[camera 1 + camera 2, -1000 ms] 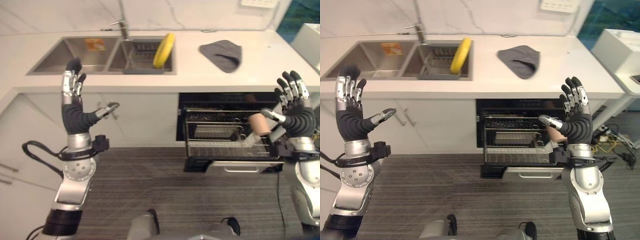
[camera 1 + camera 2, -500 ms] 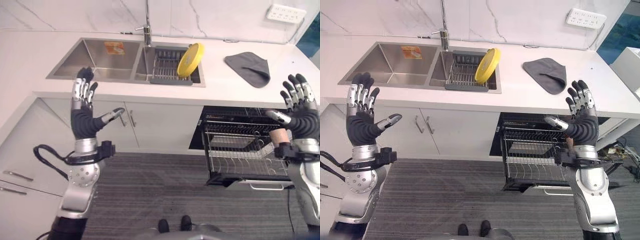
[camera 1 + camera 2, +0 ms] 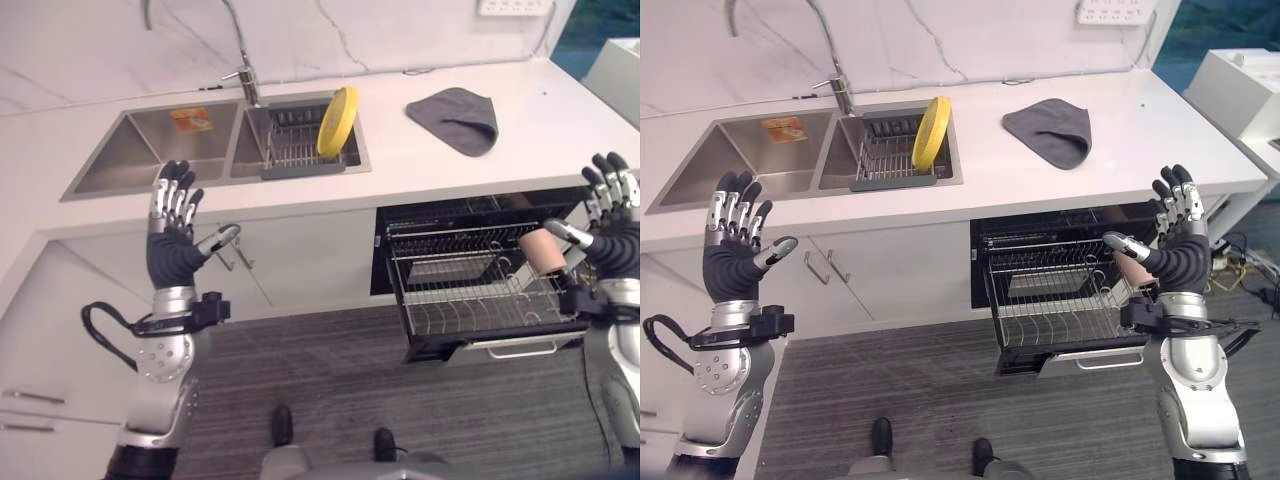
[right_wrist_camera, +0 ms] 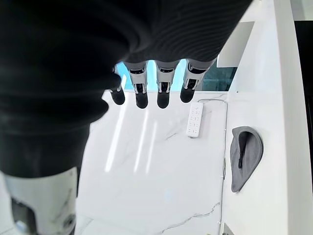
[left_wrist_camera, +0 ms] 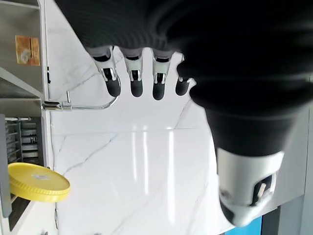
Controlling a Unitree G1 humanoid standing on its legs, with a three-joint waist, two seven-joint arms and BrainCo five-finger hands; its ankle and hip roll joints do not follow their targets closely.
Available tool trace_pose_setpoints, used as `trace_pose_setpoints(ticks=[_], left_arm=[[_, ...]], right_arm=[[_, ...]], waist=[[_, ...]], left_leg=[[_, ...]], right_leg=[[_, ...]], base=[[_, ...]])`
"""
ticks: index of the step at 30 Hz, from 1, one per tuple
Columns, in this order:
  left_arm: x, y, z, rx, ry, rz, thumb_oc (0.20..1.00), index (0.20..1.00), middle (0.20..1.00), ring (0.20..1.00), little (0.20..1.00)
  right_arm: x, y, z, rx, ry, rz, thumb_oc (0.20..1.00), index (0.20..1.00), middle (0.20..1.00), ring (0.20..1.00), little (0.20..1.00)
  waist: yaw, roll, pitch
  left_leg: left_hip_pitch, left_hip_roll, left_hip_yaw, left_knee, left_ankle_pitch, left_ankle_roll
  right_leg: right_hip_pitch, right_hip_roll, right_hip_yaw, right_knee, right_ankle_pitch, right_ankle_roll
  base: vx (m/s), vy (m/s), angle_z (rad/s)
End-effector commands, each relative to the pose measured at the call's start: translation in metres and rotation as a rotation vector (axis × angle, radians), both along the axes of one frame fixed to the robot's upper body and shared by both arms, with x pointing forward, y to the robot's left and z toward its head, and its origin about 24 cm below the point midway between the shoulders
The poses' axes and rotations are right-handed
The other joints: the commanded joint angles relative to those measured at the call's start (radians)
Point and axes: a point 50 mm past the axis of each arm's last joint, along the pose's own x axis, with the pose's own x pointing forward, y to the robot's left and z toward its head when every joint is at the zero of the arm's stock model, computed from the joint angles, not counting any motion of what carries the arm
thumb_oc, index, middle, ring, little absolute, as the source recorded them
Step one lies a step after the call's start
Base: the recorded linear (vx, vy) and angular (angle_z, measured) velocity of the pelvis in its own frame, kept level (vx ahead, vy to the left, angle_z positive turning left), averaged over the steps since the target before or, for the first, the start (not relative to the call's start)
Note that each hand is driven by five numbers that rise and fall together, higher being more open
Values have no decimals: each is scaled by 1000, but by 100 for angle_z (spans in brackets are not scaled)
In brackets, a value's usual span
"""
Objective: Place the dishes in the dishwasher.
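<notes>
Beyond the raised left hand (image 3: 172, 245), probably untouched, yellow plate (image 3: 336, 122).

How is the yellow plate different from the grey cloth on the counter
The yellow plate stands on edge in the rack in the sink; the grey cloth lies flat on the counter. The plate is a bright, stiff round disc; the cloth is dull, soft and folded. The plate sits left of the cloth. Neither hand touches them.
</notes>
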Motion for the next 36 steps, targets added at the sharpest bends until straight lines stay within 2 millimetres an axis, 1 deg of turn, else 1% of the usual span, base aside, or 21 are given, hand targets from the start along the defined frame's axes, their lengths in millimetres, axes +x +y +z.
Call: trace_pose_setpoints(ticks=[1,3,4,6,8,9,13,14,17,19,20,22,23,24,26,28,30,31,32,33,36], left_arm=[[-11,4,22,32,-133,2,1000,1000,1000,1000,1000],[-7,3,27,57,-132,-6,1000,1000,1000,1000,1000],[-5,4,30,79,-130,-2,1000,1000,1000,1000,1000],[-3,6,33,98,-128,-2,1000,1000,1000,1000,1000],[-3,5,34,112,-123,-8,1000,1000,1000,1000,1000],[-2,4,34,128,-120,-7,1000,1000,1000,1000,1000],[-4,13,33,155,-127,149,1000,1000,1000,1000,1000],[-3,21,34,157,-126,225,1000,1000,1000,1000,1000],[-4,28,34,167,-128,304,1000,1000,1000,1000,1000],[-5,34,28,115,-88,341,1000,1000,1000,1000,1000],[-5,34,27,108,-84,344,1000,1000,1000,1000,1000],[-7,36,24,117,-83,369,1000,1000,1000,1000,1000],[-9,37,23,129,-80,375,1000,1000,1000,1000,1000],[-11,38,23,148,-77,383,1000,1000,1000,1000,1000],[-12,39,21,148,-59,389,1000,1000,1000,1000,1000],[-12,40,17,113,-28,380,1000,1000,1000,1000,1000],[-12,39,14,92,-14,370,1000,1000,1000,1000,1000],[-12,37,13,87,-5,344,1000,1000,1000,1000,1000],[-12,37,13,87,-4,339,1000,1000,1000,1000,1000],[-12,35,11,82,8,323,1000,1000,1000,1000,1000],[-11,37,5,29,40,307,1000,1000,1000,1000,1000]], right_arm=[[-11,10,40,-53,-242,61,1000,1000,1000,1000,1000],[-15,13,39,-31,-261,53,1000,1000,1000,1000,1000],[-16,15,39,-21,-275,46,1000,1000,1000,1000,1000],[-18,16,40,-21,-298,17,1000,1000,1000,1000,1000],[-17,17,39,-16,-301,9,1000,1000,1000,1000,1000],[-16,17,37,-11,-290,9,1000,1000,1000,1000,1000],[-14,19,27,64,-233,81,1000,1000,1000,1000,1000],[-12,18,23,77,-213,93,1000,1000,1000,1000,1000],[-12,14,22,127,-204,140,1000,1000,1000,1000,1000],[-12,14,17,219,-185,208,1000,1000,1000,1000,1000],[-12,15,16,225,-183,213,1000,1000,1000,1000,1000],[-10,20,10,254,-171,224,1000,1000,1000,1000,1000],[-12,22,7,271,-168,234,1000,1000,1000,1000,1000],[-13,22,4,282,-166,240,1000,1000,1000,1000,1000],[-15,21,2,284,-163,242,1000,1000,1000,1000,1000],[-12,23,1,276,-139,224,1000,1000,1000,1000,1000],[-8,26,1,267,-113,237,1000,1000,1000,1000,1000],[-7,27,2,225,-95,235,1000,1000,1000,1000,1000],[-7,26,2,217,-91,234,1000,1000,1000,1000,1000],[-7,24,2,201,-81,224,1000,1000,1000,1000,1000],[-3,19,4,152,-55,213,1000,1000,1000,1000,1000]], waist=[[24,-23,-51],[29,-31,-54],[32,-38,-51],[43,-47,-48],[48,-49,-43],[49,-48,-38],[44,-47,-21],[40,-55,-13],[40,-74,-6],[37,-82,-4],[36,-84,-4],[27,-96,4],[21,-99,10],[18,-98,14],[13,-93,11],[11,-88,-4],[1,-79,-20],[-8,-68,-30],[-10,-66,-31],[-14,-62,-32],[-2,-55,-26]], left_leg=[[28,-33,20,3,108,2],[52,-68,22,2,83,24],[68,-89,16,2,67,43],[81,-126,-4,2,50,77],[90,-146,-22,2,41,95],[97,-156,-30,2,35,109],[119,-161,-17,2,19,127],[131,-158,-5,2,8,124],[142,-149,14,2,-3,111],[151,-145,24,2,-15,104],[153,-145,26,2,-19,103],[178,-140,41,2,-44,95],[200,-133,48,2,-60,96],[219,-127,54,2,-70,99],[232,-116,55,2,-71,103],[247,-96,70,2,-66,96],[272,-72,90,7,-62,78],[272,-38,129,40,-44,53],[268,-30,137,53,-38,49],[241,2,165,134,-2,28],[144,15,127,322,40,-1]], right_leg=[[54,-81,-66,-1,-10,12],[45,-122,-92,37,-1,43],[22,-143,-95,91,12,58],[-7,-166,-92,179,23,65],[-33,-171,-87,249,41,61],[-62,-168,-81,314,58,59],[-129,-157,-89,462,96,60],[-157,-156,-111,431,90,58],[-125,-153,-160,270,77,63],[-107,-143,-169,140,75,66],[-106,-143,-170,118,83,68],[-131,-164,-176,30,181,89],[-158,-177,-183,24,221,99],[-174,-182,-189,32,232,101],[-169,-169,-186,40,200,95],[-151,-153,-202,37,162,86],[-139,-139,-199,35,139,66],[-119,-122,-201,29,124,43],[-115,-119,-202,27,122,39],[-96,-109,-211,18,114,22],[-63,-92,-202,0,97,-7]], base=[[129,369,12],[147,378,15],[144,334,21],[186,397,27],[171,352,41],[154,320,35],[114,194,10],[106,54,-10],[128,-114,-44],[122,-168,-42],[132,-195,-48],[218,-352,-41],[309,-478,-33],[288,-439,-29],[260,-398,-14],[250,-377,11],[263,-302,-8],[244,-275,-20],[267,-351,2],[185,-255,-1],[179,-192,0]])
